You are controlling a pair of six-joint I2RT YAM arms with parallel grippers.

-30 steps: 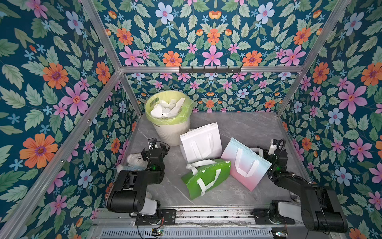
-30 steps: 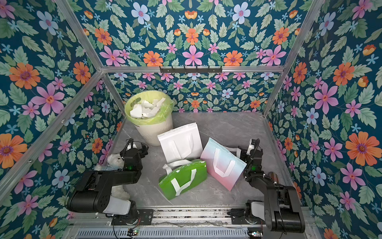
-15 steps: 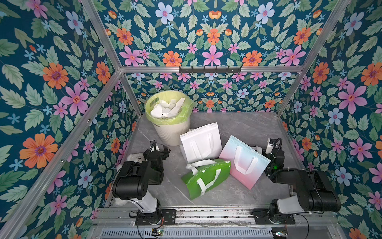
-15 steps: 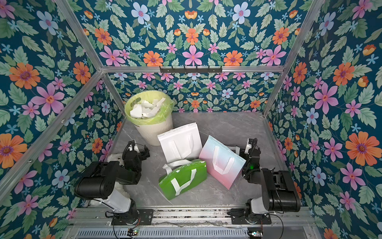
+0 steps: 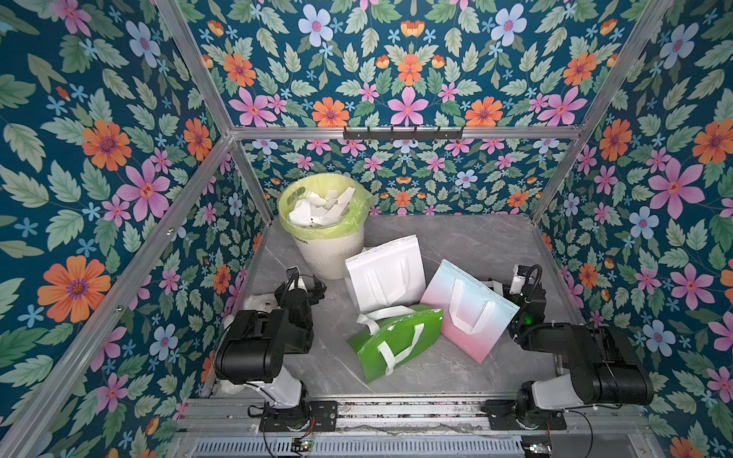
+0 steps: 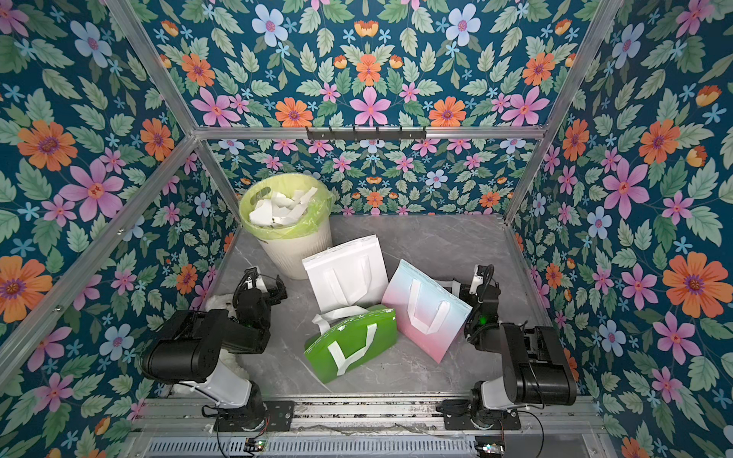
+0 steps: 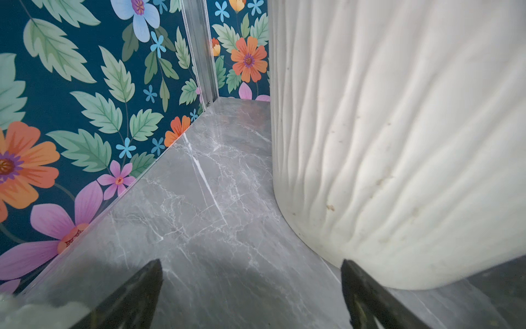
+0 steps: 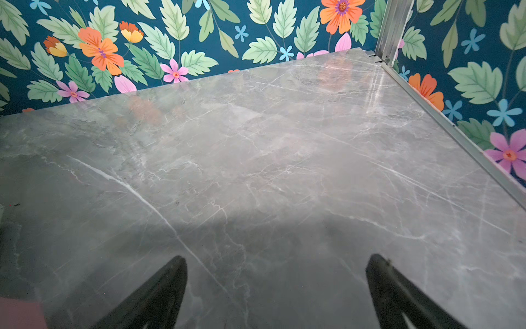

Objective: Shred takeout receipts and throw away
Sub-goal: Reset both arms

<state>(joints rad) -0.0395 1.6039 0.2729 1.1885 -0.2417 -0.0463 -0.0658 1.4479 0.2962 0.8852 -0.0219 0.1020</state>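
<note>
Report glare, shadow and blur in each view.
Left wrist view: ribbed white waste bin looms soft-focused, left gripper blurred. Right wrist view: grey marble tabletop mirrors the floral wall faintly, right gripper blurred, casting a dark shadow. Both top views: evenly lit, sharp.

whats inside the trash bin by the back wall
The bin has a yellow-green liner and a loose pile of torn white paper pieces reaching near the rim. Anything under that top layer is covered and cannot be seen.
</note>
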